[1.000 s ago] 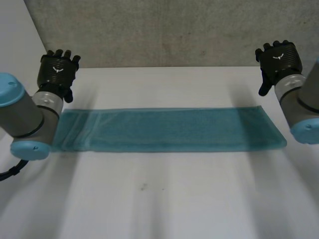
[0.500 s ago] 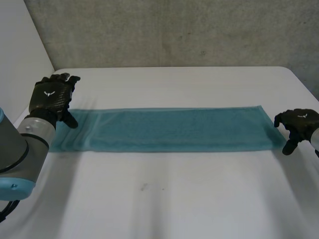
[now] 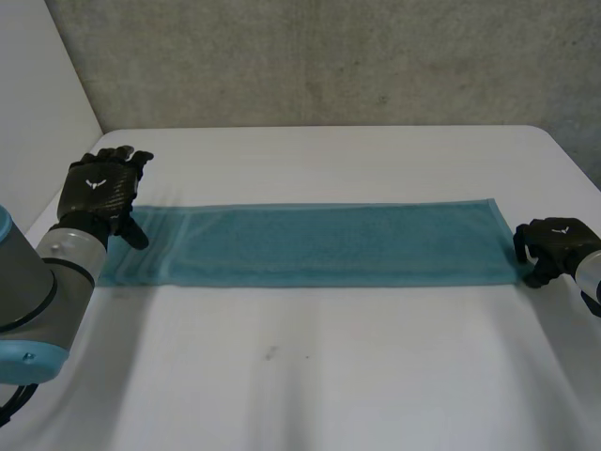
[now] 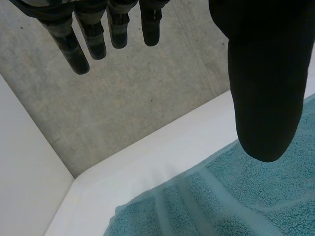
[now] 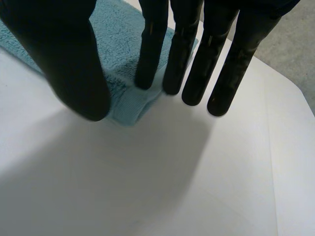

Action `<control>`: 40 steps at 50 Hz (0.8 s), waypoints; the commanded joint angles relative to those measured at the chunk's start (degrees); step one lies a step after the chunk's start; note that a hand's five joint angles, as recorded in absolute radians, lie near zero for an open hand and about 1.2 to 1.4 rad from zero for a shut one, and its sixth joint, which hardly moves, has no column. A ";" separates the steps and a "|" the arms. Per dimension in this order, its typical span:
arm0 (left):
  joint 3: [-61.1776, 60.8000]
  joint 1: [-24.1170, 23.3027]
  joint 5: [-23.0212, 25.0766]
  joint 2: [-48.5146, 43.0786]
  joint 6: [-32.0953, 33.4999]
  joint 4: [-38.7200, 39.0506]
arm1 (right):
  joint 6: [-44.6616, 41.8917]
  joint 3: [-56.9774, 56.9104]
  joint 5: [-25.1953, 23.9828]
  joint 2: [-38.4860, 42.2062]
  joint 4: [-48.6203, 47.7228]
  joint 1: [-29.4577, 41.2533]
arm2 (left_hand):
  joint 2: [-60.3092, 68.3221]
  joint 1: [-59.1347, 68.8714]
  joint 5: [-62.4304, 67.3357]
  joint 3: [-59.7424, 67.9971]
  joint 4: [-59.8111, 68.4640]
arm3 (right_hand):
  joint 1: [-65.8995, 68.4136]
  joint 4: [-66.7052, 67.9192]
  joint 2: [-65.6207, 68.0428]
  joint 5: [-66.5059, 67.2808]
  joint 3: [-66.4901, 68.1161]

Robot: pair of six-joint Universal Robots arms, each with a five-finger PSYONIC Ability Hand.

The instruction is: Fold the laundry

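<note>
Towel (image 3: 319, 244) lies flat across white table (image 3: 329, 376)

Black left hand (image 3: 101, 193) and black right hand (image 3: 556, 246), a small white mark on the back of each, long dark fingers (image 4: 74, 46), fat round thumb (image 4: 266, 98), thick grey left arm (image 3: 26, 280), light-blue cap (image 3: 23, 357) at its end
</note>
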 commanded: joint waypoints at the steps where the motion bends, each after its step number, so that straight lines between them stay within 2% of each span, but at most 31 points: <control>1: -0.09 -0.04 -0.08 0.01 -0.01 0.00 | 0.11 -0.34 0.68 0.06 -1.00 -0.07 | 0.57 -0.28 -1.64 0.42 0.40 | 35.63 27.52 27.00 29.42 27.63; 6: -0.45 -0.04 -0.09 0.09 -0.01 0.00 | 0.29 -0.25 3.23 -0.03 -2.93 -0.95 | 0.57 -0.28 -1.64 0.42 0.40 | 35.63 27.52 27.00 29.42 27.63; 8: -0.45 -0.04 -0.09 0.18 -0.01 0.00 | 0.20 -0.51 6.99 -1.08 -3.46 -3.84 | 0.57 -0.28 -1.64 0.42 0.40 | 35.63 27.52 27.00 29.42 27.63; 11: -0.53 -0.04 -0.09 0.18 0.08 0.00 | 0.11 -1.04 8.33 -1.61 -3.37 -5.70 | 0.57 -0.28 -1.64 0.42 0.40 | 35.63 27.52 27.00 29.42 27.63; 13: -0.45 0.04 -0.09 0.27 0.08 0.00 | -0.06 -2.71 9.90 -1.97 -3.02 -9.46 | 0.57 -0.28 -1.64 0.42 0.40 | 35.63 27.52 27.00 29.42 27.63; 21: -0.80 -0.04 -0.09 1.06 0.08 0.00 | -0.94 -7.19 10.17 -1.97 -1.62 -16.24 | 0.57 -0.28 -1.64 0.42 0.40 | 35.63 27.52 27.00 29.42 27.63; 28: -0.89 -0.13 -0.17 1.50 0.08 0.00 | -0.24 -8.69 9.65 -3.46 0.58 -15.54 | 0.57 -0.28 -1.64 0.42 0.40 | 35.63 27.52 27.00 29.42 27.63; 30: -0.89 -0.13 -0.17 1.68 0.08 0.00 | 0.20 -8.78 9.47 -4.51 0.76 -14.49 | 0.57 -0.28 -1.64 0.42 0.40 | 35.63 27.52 27.00 29.42 27.63; 32: -0.89 -0.13 -0.17 1.76 0.08 0.00 | 2.47 -9.39 8.86 -6.61 0.59 -7.15 | 0.57 -0.28 -1.64 0.42 0.40 | 35.63 27.52 27.00 29.42 27.63; 33: -0.89 -0.13 -0.17 1.76 0.08 0.00 | 2.49 -9.39 8.86 -6.62 0.58 -7.11 | 0.57 -0.28 -1.64 0.42 0.40 | 35.63 27.52 27.00 29.42 27.63; 35: -0.89 -0.13 -0.17 1.85 -0.01 0.00 | 4.85 -11.58 8.42 -6.98 0.58 1.55 | 0.57 -0.28 -1.64 0.42 0.40 | 35.63 27.52 27.00 29.42 27.63; 38: -0.89 -0.04 -0.17 2.03 0.08 0.00 | 5.65 -12.64 8.42 -7.15 0.58 5.29 | 0.57 -0.28 -1.64 0.42 0.40 | 35.63 27.52 27.00 29.42 27.63; 40: -0.89 0.04 -0.17 2.20 -0.01 0.00 | 6.88 -15.44 8.42 -7.33 0.50 13.33 | 0.57 -0.28 -1.64 0.42 0.40 | 35.63 27.52 27.00 29.42 27.63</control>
